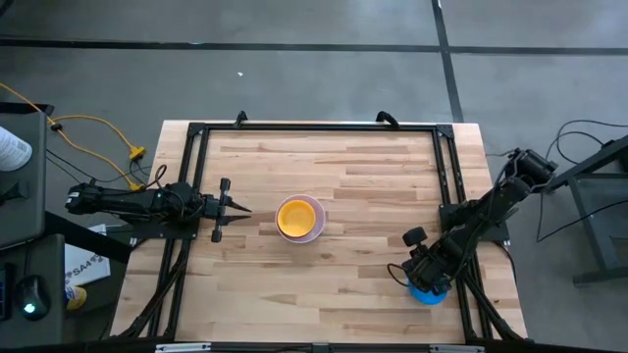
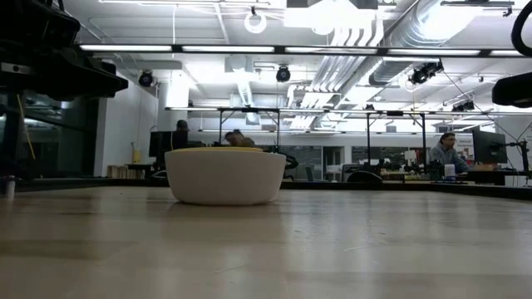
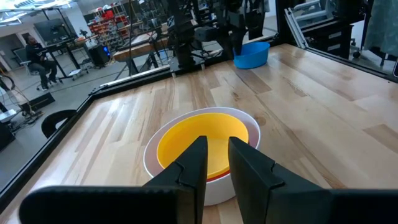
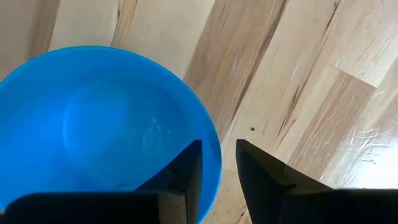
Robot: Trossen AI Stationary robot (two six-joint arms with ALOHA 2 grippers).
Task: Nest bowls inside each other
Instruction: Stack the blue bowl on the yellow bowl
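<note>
Even overhead light on the pale wooden slatted tabletop [image 1: 353,206] in the high view, shadows weak and short. Low view: bright ceiling strip lights [image 2: 249,48] blow out slightly, near tabletop blurred, round white plastic bowl [image 2: 226,176] fairly sharp with a soft shadow beneath, dark arm parts silhouetted at the corners. Left wrist view: yellow plastic bowl [image 3: 202,142] bright, own dark fingers [image 3: 189,168] soft, straight table edges bow slightly. Right wrist view: round blue plastic bowl [image 4: 93,124] glossy with faint glare, wood washed out at the lower right corner.
</note>
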